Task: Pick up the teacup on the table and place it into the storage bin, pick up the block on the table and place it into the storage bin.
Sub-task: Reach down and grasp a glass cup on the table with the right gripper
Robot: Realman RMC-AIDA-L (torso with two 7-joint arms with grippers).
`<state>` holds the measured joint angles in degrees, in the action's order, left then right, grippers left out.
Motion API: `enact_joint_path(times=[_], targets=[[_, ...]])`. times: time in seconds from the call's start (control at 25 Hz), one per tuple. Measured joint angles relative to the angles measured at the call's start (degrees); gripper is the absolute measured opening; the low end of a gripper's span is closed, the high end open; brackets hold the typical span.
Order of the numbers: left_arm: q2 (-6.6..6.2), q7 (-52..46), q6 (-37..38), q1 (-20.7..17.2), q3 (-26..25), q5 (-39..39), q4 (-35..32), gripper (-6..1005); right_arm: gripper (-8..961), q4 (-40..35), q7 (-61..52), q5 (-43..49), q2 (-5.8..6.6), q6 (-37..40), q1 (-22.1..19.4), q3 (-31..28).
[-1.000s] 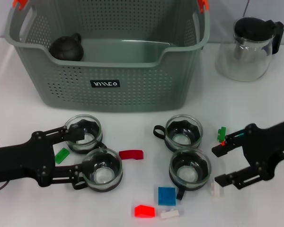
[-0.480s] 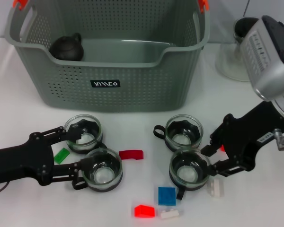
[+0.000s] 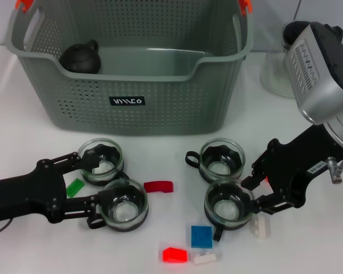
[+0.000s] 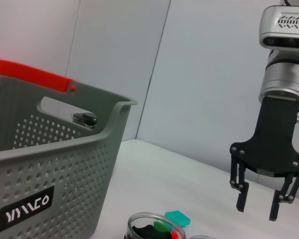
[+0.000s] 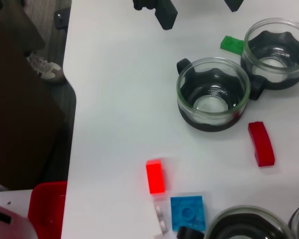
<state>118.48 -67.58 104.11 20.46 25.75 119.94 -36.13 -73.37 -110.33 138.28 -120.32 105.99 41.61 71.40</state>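
Observation:
The storage bin (image 3: 160, 108) stands at the back of the table, and its wall also fills the left part of the left wrist view (image 4: 55, 169). Several glass teacups sit in front of it: two on the left (image 3: 102, 160) (image 3: 123, 204) and two on the right (image 3: 222, 160) (image 3: 228, 202). Loose blocks lie among them: green (image 3: 75, 187), red curved (image 3: 159, 186), blue (image 3: 202, 236), red (image 3: 174, 254) and white (image 3: 260, 227). My left gripper (image 3: 96, 190) is open, one finger by each left cup. My right gripper (image 3: 256, 194) is partly open just right of the front right teacup.
A dark teapot (image 3: 80, 57) lies inside the bin. A glass teapot (image 3: 277, 74) stands at the back right, partly hidden by my right arm. The right wrist view shows the table's edge (image 5: 70, 129), with a red box (image 5: 47, 209) below it.
My right arm has turned, and its gripper has partly closed beside the front right teacup. The left arm has hardly moved.

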Motion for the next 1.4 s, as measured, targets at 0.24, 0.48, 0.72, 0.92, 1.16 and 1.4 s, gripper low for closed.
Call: enact_joint_path(times=[0.24,0.48,0.72,0.92,1.16,1.4], targets=[[0.00,0.2,-0.2,-0.1,0.0,0.1,0.0,873,423,0.0,0.0,0.0,0.00,-0.2,-0.2,3.5],[-0.03,-0.7,0.5,0.0,-0.4,0.0,0.0,873,424,-0.3,0.5,-0.2,0.00,-0.6,-0.1,4.3],[-0.03,-1.2,1.8,0.1,-1.2,0.3,0.0,873,424,0.3,1.1,0.1,0.03,-1.2,0.0,4.9],[-0.02,-1.3,2.4,-0.1,-1.3,0.3,-0.1,873,424,0.3,1.3,0.1,0.17,-1.6,-0.8,5.1],[-0.09,-1.3,3.2,-0.1,-1.0,1.0,-0.3,873,423,0.3,0.8,0.2,0.14,-1.7,-1.4,5.1],[-0.27,-1.3,4.3,0.4,-0.8,2.6,-0.7,873,423,0.3,0.0,0.3,0.02,-1.7,-1.3,6.1]])
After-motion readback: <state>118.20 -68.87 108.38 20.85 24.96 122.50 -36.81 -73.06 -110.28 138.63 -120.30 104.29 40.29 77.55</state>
